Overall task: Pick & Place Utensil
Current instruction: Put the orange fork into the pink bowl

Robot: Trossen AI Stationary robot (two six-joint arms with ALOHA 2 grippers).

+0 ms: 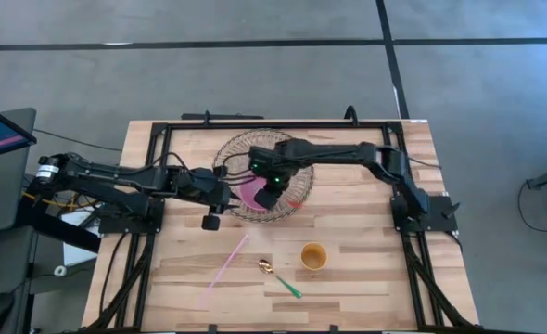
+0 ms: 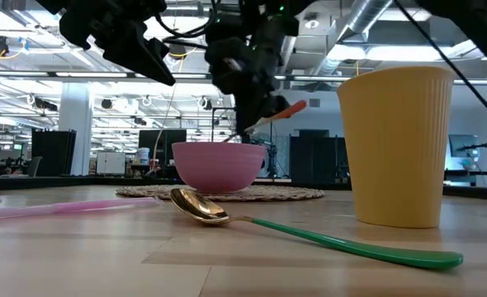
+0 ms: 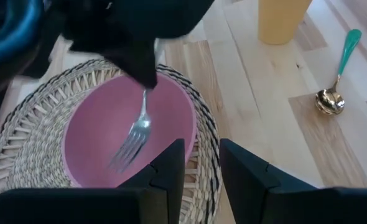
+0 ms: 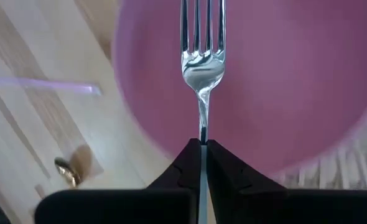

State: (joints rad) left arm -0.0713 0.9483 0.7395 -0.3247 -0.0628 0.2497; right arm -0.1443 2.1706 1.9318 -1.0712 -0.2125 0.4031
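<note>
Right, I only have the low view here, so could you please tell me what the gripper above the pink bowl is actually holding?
Observer: The right gripper is shut on a silver fork, tines pointing down over the pink bowl.
Operator: Thank you. Is the fork touching the bowl?
Observer: I cannot tell; the left wrist view shows the tines low inside the rim.
Operator: And where is the other arm, please?
Observer: The left gripper hovers beside the bowl, over the woven mat, jaws apart and holding nothing.
Operator: What is the pink strip on my left?
Observer: A pink straw lying flat on the table, left of the spoon.
</note>
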